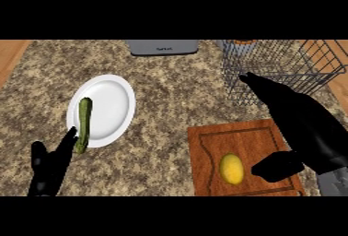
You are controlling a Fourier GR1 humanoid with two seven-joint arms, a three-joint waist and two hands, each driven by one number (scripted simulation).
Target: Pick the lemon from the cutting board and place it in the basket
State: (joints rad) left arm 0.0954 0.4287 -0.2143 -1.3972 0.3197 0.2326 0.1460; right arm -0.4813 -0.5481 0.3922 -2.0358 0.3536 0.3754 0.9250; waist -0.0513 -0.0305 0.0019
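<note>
Lemon [232, 168] lies on the cutting board [211, 152]; right hand [306, 124], fingers released, beside it. Next: grasp, carry to basket [285, 69].

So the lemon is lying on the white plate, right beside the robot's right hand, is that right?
Not quite. The head view shows the lemon lying on the wooden cutting board, beside the right hand. The white plate holds a long green vegetable instead.

You're at a kitchen counter: speckled granite top [176, 115], wooden cutting board [211, 152], white plate [112, 103], wire basket [285, 64] far right.
</note>
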